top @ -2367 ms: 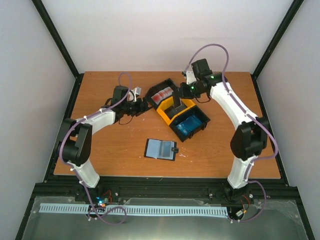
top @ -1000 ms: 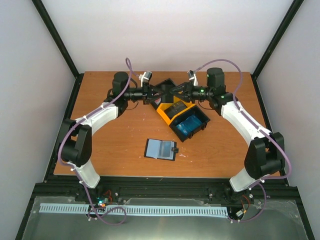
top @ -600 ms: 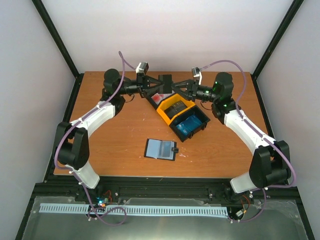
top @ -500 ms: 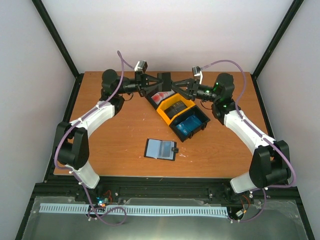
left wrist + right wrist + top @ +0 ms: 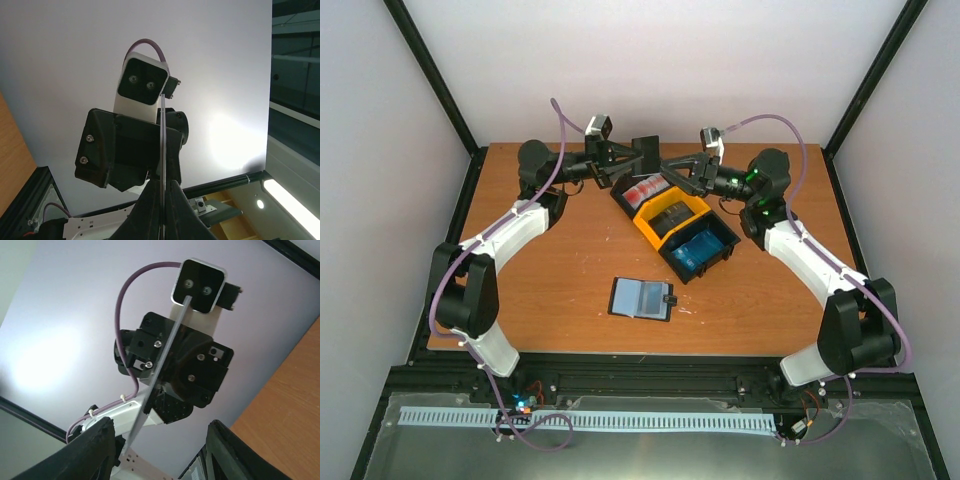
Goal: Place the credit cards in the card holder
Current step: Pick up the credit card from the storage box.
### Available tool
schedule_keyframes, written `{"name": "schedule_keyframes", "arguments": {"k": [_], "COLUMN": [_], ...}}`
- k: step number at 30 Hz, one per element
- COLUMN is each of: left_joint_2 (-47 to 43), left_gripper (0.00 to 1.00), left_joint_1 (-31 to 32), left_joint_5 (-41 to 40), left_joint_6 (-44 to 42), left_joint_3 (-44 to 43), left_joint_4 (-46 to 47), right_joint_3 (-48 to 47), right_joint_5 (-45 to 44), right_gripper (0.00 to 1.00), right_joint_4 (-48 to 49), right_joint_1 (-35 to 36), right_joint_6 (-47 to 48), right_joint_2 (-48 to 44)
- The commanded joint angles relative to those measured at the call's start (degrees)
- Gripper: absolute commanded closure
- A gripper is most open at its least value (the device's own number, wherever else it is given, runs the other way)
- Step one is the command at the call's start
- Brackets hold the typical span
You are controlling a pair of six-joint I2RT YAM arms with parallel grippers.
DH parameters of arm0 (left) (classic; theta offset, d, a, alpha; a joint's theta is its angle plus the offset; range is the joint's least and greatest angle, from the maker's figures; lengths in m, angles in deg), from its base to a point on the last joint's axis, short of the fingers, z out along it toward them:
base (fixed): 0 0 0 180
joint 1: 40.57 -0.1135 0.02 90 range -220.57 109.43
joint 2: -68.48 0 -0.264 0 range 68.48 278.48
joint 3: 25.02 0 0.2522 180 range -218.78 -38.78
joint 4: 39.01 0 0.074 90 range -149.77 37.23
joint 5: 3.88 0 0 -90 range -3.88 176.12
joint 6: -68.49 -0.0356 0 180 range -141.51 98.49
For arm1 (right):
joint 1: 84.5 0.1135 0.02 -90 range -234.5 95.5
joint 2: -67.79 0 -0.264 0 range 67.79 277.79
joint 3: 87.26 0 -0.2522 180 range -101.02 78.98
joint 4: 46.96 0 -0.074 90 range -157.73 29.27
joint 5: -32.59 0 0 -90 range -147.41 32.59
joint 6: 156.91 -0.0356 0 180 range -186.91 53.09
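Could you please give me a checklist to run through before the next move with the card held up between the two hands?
1. Left hand shut on the dark card: ok.
2. Right hand open wide: ok.
3. Right hand clear of the dark card: cannot tell; the card's edge runs close to one side of it.
4. Card holder lying open on the table, pockets facing up: ok.
5. Nothing lying on the card holder: ok.
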State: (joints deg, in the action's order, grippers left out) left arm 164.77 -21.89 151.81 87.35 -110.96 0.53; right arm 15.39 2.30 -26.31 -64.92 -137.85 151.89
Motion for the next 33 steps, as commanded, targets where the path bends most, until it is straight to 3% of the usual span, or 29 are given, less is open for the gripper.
{"name": "schedule_keyframes", "arguments": {"k": [1,17,27,33], "left_joint_2": [0.6,-0.6,-1.9,-2.4], "left_gripper": [1.0,0.99,0.99,0.99], "left_joint_1": [-0.3,-0.3,-0.3,-0.3], "left_joint_5": [-1.0,-1.6,-2.3,-1.9], "left_joint_6": [1.0,4.1,9.8,7.0], "left_joint_3": [-1.6,-0.9,0.0,0.4], "left_joint_4": [2.6,4.6,8.2,6.9], "right_joint_3": [-0.5,-0.3,-0.4,-1.4], "right_joint_5": [1.6,2.0,1.0,-0.7], "right_gripper": [0.5,0.66,0.65,0.71], "right_joint_4": [7.7,6.3,6.5,2.3], "right_joint_1": [0.6,1.8,1.9,1.9], "right_joint_6": [-2.0,0.0,0.0,0.5], "right_joint_2": [0.3,1.7,1.7,2.5]}}
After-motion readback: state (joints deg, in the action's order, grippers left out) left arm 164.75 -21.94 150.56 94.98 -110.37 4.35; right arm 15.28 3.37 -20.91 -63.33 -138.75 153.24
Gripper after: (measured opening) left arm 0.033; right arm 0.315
